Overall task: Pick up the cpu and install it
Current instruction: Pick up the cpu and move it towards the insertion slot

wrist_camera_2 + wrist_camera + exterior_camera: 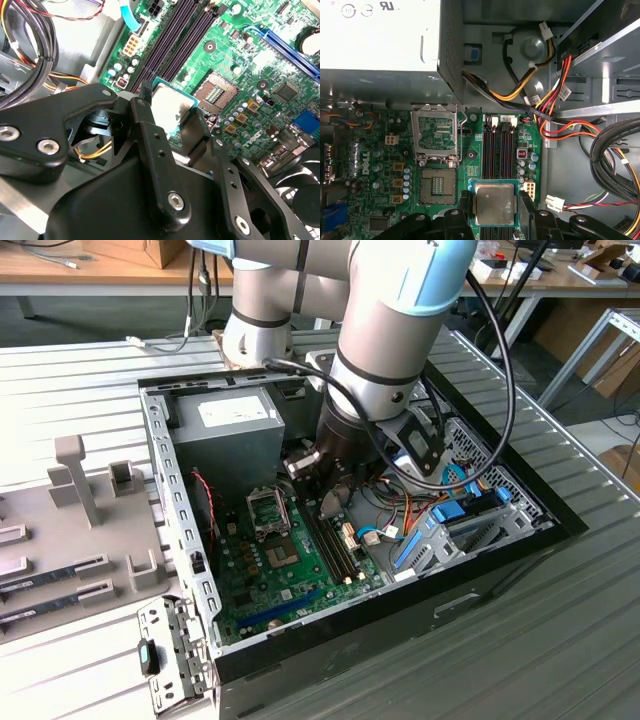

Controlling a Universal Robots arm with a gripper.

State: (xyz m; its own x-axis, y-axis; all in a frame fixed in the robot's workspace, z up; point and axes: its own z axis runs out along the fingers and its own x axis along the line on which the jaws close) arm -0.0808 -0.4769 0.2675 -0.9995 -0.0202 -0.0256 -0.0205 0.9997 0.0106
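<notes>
The gripper (170, 114) is clamped on the cpu (494, 202), gripping two opposite edges. It holds the chip over the memory slots (497, 150), apparently clear of the board. Pickup is done, but the cpu is not yet in the socket (438, 186), whose bracket (436, 134) stands open.

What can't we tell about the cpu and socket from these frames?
- Underside of the cpu: faces away from the camera in both wrist views.
- Its two side edges: covered by the fingers in the first wrist view.
- Its height over the board: blocked by the arm in the exterior view.
- Socket contacts: too small to check for damage.
</notes>
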